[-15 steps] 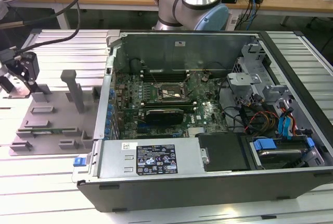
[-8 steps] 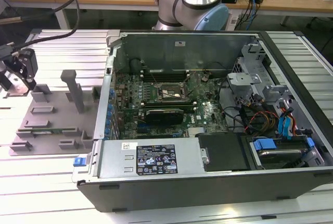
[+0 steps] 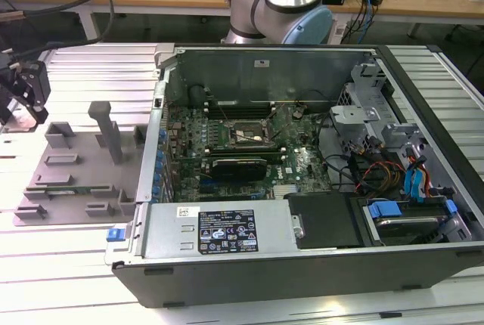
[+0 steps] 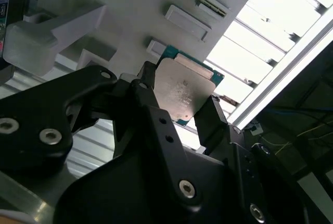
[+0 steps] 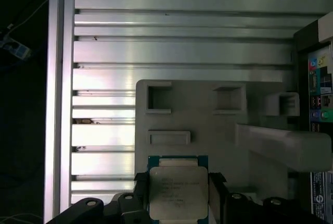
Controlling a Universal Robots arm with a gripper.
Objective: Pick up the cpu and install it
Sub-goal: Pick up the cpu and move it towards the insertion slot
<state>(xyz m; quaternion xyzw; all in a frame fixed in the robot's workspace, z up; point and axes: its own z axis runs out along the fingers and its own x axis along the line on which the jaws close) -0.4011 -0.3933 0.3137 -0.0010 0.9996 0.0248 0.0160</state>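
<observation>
Silvery metal tops the cpu (image 5: 178, 191), clamped edge to edge between the black fingers (image 4: 209, 119) of the gripper (image 4: 182, 96), just above the grey fixture tray (image 5: 208, 130). In the exterior view, the gripper hangs at the tray's ten o'clock corner, nine o'clock from the open computer case (image 3: 302, 264), over the slatted aluminium table (image 3: 60, 264).

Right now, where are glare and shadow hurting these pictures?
Exterior view: the ribbed aluminium table is blown out white at the exterior view's left, while the open black computer case is dim inside. Second wrist view: the table's slats glare white, yet the small square silvery cpu is evenly lit. First wrist view: the cpu looks dimmer than the slats.
</observation>
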